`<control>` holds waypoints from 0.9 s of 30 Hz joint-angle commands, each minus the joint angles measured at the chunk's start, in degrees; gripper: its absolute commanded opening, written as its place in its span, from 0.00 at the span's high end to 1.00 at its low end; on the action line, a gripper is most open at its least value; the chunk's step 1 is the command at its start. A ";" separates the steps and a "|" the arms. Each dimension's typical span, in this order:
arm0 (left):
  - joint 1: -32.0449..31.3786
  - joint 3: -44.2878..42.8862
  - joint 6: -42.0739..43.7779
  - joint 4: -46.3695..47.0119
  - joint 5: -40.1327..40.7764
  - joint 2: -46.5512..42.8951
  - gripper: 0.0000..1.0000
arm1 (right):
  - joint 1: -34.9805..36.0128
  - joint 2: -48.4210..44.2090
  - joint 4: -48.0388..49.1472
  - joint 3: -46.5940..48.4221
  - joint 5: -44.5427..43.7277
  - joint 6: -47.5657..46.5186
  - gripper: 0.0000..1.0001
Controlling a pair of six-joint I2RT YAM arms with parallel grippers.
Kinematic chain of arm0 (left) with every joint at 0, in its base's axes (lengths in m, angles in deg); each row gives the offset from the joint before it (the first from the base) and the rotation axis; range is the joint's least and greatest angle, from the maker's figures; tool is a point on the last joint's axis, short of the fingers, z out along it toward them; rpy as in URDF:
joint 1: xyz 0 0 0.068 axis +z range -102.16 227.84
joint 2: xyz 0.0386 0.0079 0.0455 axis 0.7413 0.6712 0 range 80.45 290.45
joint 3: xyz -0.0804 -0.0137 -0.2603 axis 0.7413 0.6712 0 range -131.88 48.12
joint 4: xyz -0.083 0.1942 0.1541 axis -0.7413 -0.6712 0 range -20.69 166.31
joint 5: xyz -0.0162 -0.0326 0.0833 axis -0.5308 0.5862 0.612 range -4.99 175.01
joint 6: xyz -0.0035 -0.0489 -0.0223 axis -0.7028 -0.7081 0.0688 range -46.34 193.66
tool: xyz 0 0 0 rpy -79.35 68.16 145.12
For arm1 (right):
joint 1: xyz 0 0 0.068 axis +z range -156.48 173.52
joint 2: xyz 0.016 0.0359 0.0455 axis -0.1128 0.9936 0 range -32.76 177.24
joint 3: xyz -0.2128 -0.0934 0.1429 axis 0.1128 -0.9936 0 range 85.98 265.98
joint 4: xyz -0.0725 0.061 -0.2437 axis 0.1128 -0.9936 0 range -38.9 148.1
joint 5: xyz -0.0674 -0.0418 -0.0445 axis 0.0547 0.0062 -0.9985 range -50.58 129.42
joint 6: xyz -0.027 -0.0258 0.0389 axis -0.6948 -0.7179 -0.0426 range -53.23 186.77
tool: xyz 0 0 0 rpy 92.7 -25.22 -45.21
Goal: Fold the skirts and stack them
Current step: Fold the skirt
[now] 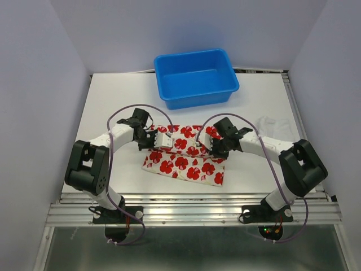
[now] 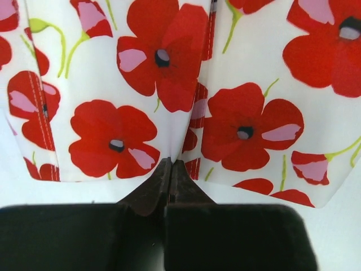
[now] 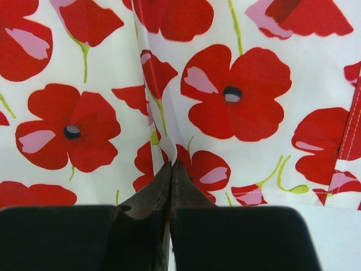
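The flowered skirt [image 1: 183, 161] lies flat near the front middle of the white table [image 1: 113, 101], between the two arms, its red poppies on white cloth spread into a rough rectangle that slants a little down to the right. The left gripper [image 1: 159, 138] sits at the skirt's far left edge. In its wrist view, the left gripper [image 2: 171, 168] has its jaws pressed fully together on a pinch of the cloth, which rises into a small ridge running away from the fingertips [image 2: 161, 180]. The right gripper [image 1: 210, 148] is on the skirt's right part, toward the far edge. The right gripper [image 3: 171, 168] is likewise closed tight in its own view, with a fold of poppy fabric caught between its tips and a crease leading away from them. Behind the skirt, well apart from it, the blue tub [image 1: 196, 76] stands at the back of the table. On the right side of the table there is a faint, pale crumpled patch that may be the plain white skirt [image 1: 269, 125], though against the white surface the overhead view barely shows it.
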 commanded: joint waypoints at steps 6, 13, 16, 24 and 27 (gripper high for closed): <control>0.11 -7.25 -5.12 -3.46 -1.24 -5.19 1.00 | 0.32 -7.50 -8.08 7.46 -0.76 -0.49 0.99; 0.11 -7.78 -3.37 -11.46 -1.50 -12.75 1.00 | 0.32 -11.81 -18.73 11.95 3.28 -0.32 0.99; 0.03 -6.20 -1.26 -15.42 -1.94 -16.17 1.00 | 0.32 -13.13 -22.76 11.16 6.36 -0.06 0.99; -1.55 3.27 3.93 -24.30 -2.03 -18.30 1.00 | 5.06 -12.43 -23.05 2.73 9.27 -0.93 0.99; -4.97 7.33 0.35 -21.60 -1.51 -17.08 1.00 | 7.78 -10.06 -18.33 -1.66 8.13 -0.85 0.99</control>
